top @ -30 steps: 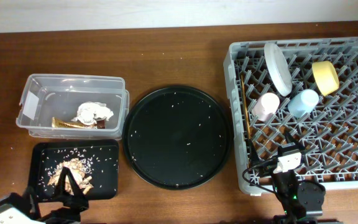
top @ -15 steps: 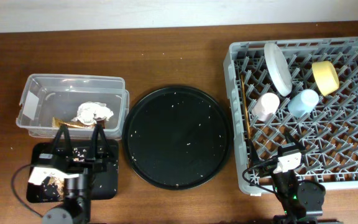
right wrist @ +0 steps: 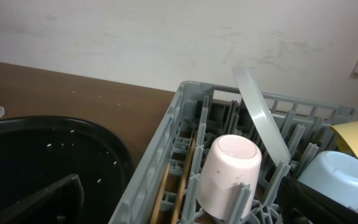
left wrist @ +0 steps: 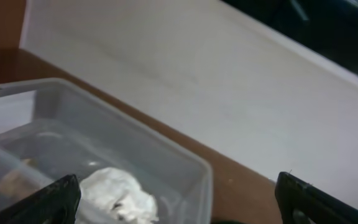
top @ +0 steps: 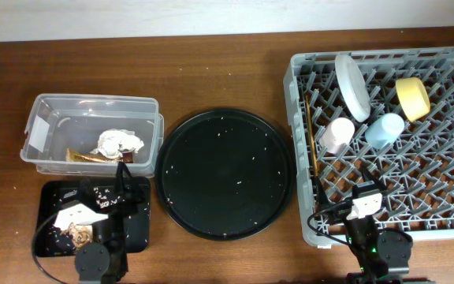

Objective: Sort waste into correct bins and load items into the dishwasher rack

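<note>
Chopsticks (top: 311,138) lie near-to-far along the rack (top: 385,54) wall; left claw (left wrist: 179,208) and right claw (right wrist: 182,202) gape wide.

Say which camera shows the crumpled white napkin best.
Overhead: the crumpled white paper napkin lies whole inside the clear rectangular plastic box. Left wrist shows the napkin blurred, cut by the bottom edge; right wrist misses it.
</note>
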